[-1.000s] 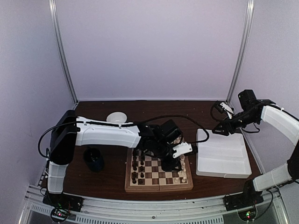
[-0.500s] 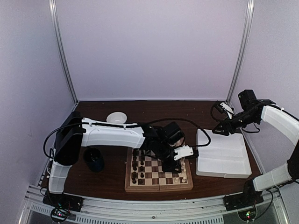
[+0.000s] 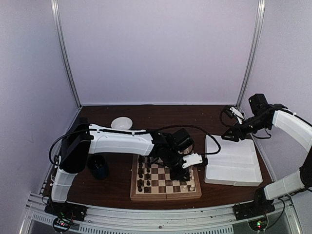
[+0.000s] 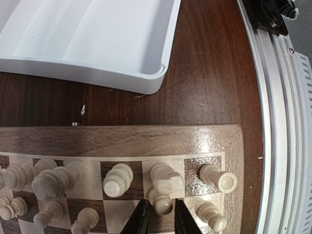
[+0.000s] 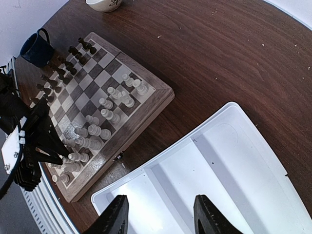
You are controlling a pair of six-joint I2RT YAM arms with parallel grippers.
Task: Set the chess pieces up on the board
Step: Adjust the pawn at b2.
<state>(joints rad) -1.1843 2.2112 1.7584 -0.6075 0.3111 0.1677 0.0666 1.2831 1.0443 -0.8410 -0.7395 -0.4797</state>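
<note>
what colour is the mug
The mug is dark blue, clearest in the right wrist view.

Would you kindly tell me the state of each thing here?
board, lying flat
chess pieces, standing on the board
left claw, closing on a cream pawn
right claw, open above the tray
tray, empty
mug, upright
bowl, upright

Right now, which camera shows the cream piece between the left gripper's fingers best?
Left wrist: the cream piece sits close-up between the fingers. Right wrist shows it tiny; top external hides it under the left arm.
</note>
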